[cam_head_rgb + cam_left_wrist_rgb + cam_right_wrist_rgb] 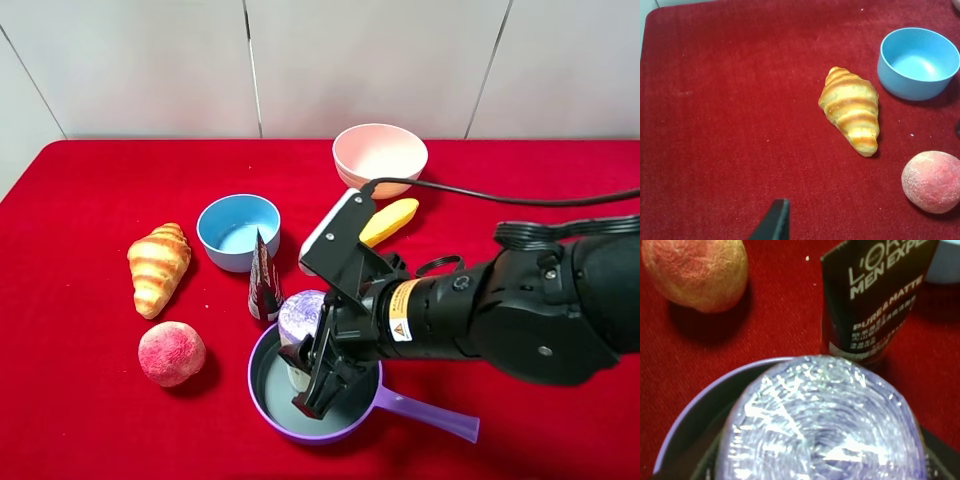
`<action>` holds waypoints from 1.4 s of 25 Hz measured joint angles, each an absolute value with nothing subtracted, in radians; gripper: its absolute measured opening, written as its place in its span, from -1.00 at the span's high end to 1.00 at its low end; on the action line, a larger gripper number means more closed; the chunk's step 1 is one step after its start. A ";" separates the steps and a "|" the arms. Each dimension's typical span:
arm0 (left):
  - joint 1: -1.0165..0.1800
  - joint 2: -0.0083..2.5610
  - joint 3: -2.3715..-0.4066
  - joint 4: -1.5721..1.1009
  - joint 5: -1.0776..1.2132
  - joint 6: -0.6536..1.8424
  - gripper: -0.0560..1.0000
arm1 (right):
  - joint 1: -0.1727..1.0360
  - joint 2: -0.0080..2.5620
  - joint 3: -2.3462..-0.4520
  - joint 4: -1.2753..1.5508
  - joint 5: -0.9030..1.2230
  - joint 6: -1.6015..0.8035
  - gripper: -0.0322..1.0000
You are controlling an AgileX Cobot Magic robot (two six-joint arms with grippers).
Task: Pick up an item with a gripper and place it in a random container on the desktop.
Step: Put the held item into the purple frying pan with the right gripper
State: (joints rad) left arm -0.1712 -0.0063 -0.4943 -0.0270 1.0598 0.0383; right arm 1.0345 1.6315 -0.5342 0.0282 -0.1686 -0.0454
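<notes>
Table (80, 430): covered in red cloth and carrying all the items.

Right gripper (318, 388): it reaches in from the right edge of the table and angles down into the pan (262, 398). Its fingers are clenched on the roll (302, 318), one on either side. In the right wrist view the dark fingers flank the roll (825, 420) at the lower corners.

Roll: upright, with its crinkled lavender top uppermost and its lower part inside the pan, by the rim farthest from the near edge. Whether its base rests on the pan floor cannot be told.

Pan: lavender with a grey-green inside, standing close to the near edge about midway along it. Its long handle (430, 413) points toward the right edge.

Dark tube (263, 280): standing just outside the pan's far rim, beside the roll.

Blue bowl (238, 232): just behind the tube, toward the middle of the table.

Pink bowl (380, 155): near the far edge.

Yellow item (390, 220): just in front of the pink bowl, partly hidden by the right arm's camera mount.

Croissant (158, 267): left of the blue bowl.

Peach (171, 353): in front of the croissant, left of the pan and apart from it.

Left gripper (775, 222): only one dark fingertip shows, above bare cloth near the left edge. Whether its fingers are released or clenched cannot be told.
</notes>
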 joint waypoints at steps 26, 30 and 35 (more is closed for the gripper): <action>-0.171 -0.006 -0.494 -0.027 1.060 0.038 -0.97 | 1.034 1.630 -0.518 0.066 -0.187 -0.041 0.04; -0.171 -0.006 -0.494 -0.027 1.060 0.038 -0.97 | 1.034 1.630 -0.518 0.067 -0.187 -0.041 0.04; -0.171 -0.006 -0.494 -0.027 1.060 0.038 -0.97 | 1.034 1.630 -0.518 0.067 -0.185 -0.041 0.04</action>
